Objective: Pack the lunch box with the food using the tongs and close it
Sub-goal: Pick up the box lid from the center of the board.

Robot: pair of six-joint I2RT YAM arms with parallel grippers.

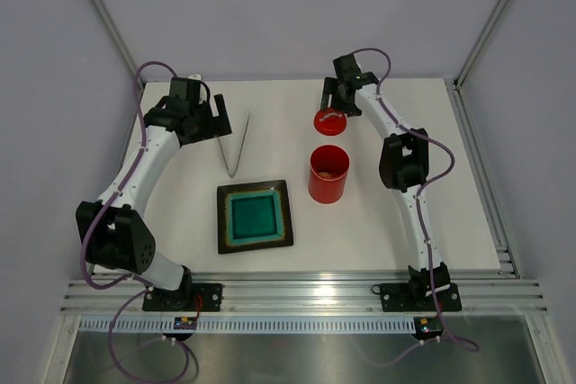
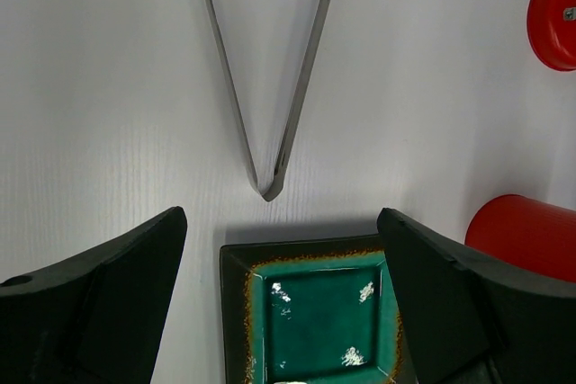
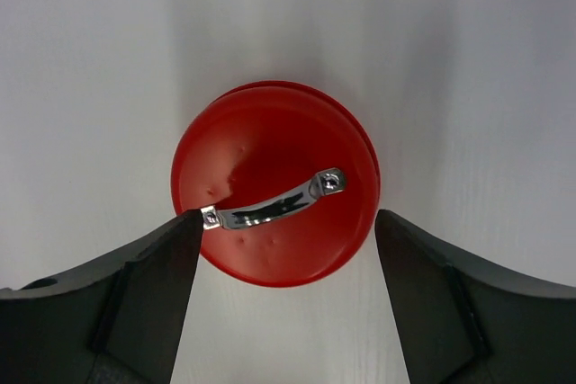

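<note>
We judged the lid (image 3: 270, 150) light and slick (pinch its handle (image 3: 270, 211)); right hand (image 3: 288, 222) and left hand (image 2: 281, 215) stood open.

Your top camera looked down from above and behind the arm bases (image 1: 180, 296), taking in the whole table (image 1: 378, 231). Your left wrist camera sat close over the tongs (image 2: 270, 87) and plate (image 2: 236, 263) and caught the lid (image 2: 553, 15) at its right edge. Your right wrist camera looked straight down on that same lid from closer.
</note>
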